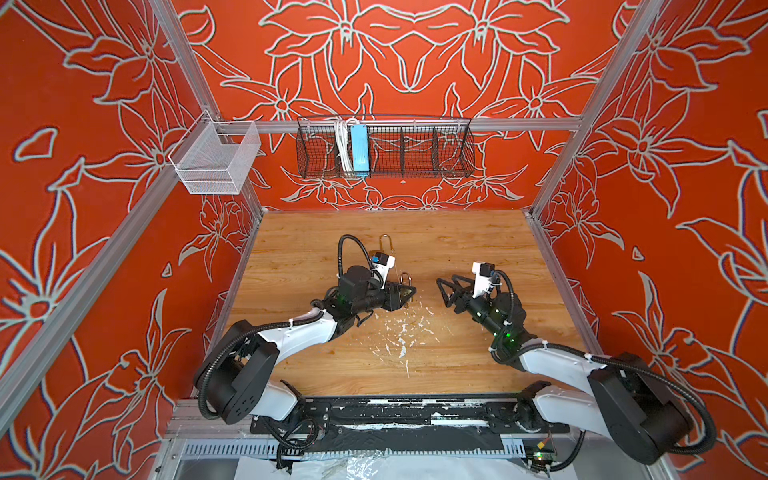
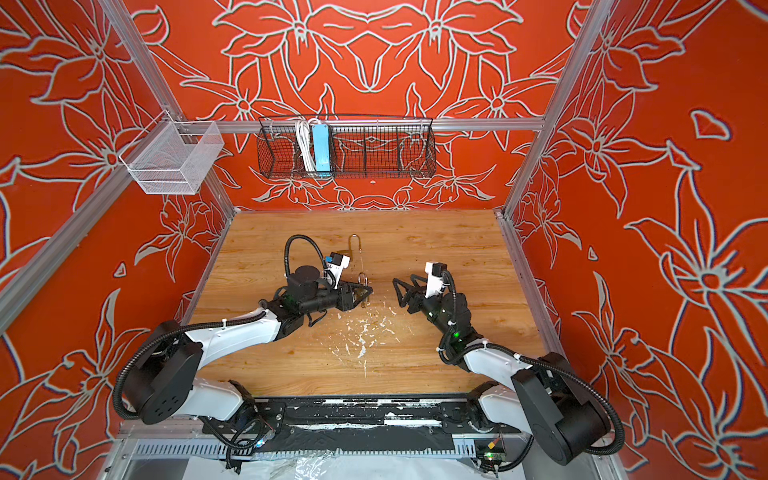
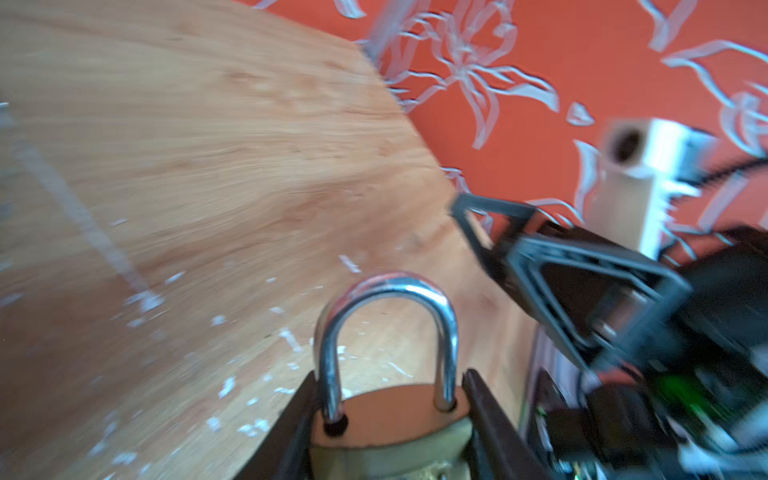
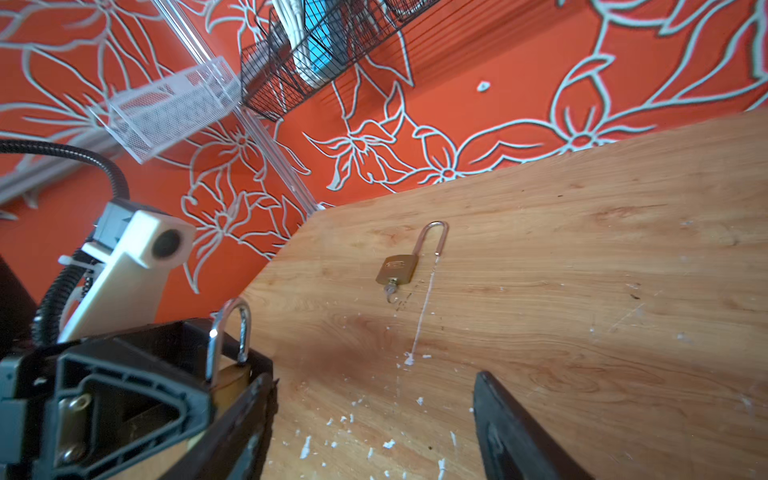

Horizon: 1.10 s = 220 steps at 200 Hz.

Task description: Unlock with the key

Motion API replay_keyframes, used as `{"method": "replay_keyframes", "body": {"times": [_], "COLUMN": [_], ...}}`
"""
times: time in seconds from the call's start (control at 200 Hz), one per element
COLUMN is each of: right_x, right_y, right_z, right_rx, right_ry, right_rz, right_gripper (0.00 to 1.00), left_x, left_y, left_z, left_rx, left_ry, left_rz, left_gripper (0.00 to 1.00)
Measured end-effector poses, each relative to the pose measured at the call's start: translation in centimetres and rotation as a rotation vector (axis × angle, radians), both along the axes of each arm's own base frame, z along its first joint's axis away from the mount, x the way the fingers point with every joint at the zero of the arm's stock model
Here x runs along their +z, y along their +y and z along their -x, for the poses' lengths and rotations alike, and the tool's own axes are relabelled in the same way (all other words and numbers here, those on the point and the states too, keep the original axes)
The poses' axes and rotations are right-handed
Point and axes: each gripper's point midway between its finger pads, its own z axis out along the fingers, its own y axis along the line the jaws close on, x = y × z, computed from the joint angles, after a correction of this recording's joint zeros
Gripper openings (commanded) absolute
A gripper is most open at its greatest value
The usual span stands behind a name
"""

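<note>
Wooden table (image 1: 457,249): two padlocks counted, short padlock (image 3: 386,415) clamped in left pincer (image 1: 409,293), long-shackled padlock (image 4: 397,269) lying beyond it; right pincer (image 1: 442,293) spread wide, empty.

White arm links (image 1: 299,334) with black joints (image 1: 245,386); ribbed black cables (image 1: 345,245); green lights (image 1: 508,333), perhaps LEDs; black triangular-framed hand (image 1: 442,293).

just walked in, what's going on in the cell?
The left gripper holds a small brass padlock by its body over the table. One shackle leg looks lifted out of its hole, so it seems unlocked. The right gripper is open and empty, a gap away. A long-shackle padlock, open with a key in it, lies farther back.
</note>
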Motion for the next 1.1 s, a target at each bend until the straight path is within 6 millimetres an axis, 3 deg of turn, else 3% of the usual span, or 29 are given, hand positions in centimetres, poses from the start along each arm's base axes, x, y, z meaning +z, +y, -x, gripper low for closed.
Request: {"method": "replay_keyframes", "body": {"times": [0.175, 0.29, 0.405, 0.651, 1.101], "right_x": [-1.2, -1.7, -1.0, 0.9, 0.6], "right_y": [1.6, 2.7, 3.5, 5.3, 8.7], "right_z": [0.1, 0.7, 1.1, 1.7, 2.9], "right_rx": [0.105, 0.184, 0.239, 0.332, 0.488], "right_ry": [0.035, 0.051, 0.036, -0.008, 0.008], "right_rz": [-0.055, -0.078, -0.099, -0.105, -0.088], "right_gripper": [0.72, 0.7, 0.64, 0.61, 0.57], "left_x": [-0.7, -0.4, -0.2, 0.3, 1.1], "left_y": [-0.6, -0.9, -1.0, -1.3, -1.5], "left_z": [3.2, 4.1, 4.5, 5.1, 4.9], "left_rx": [-0.164, -0.226, -0.252, -0.296, -0.298], "left_ry": [-0.04, -0.055, -0.067, -0.069, -0.094], "left_rz": [0.017, 0.029, 0.036, 0.056, 0.076], "left_gripper": [0.0, 0.0, 0.0, 0.0, 0.0]}}
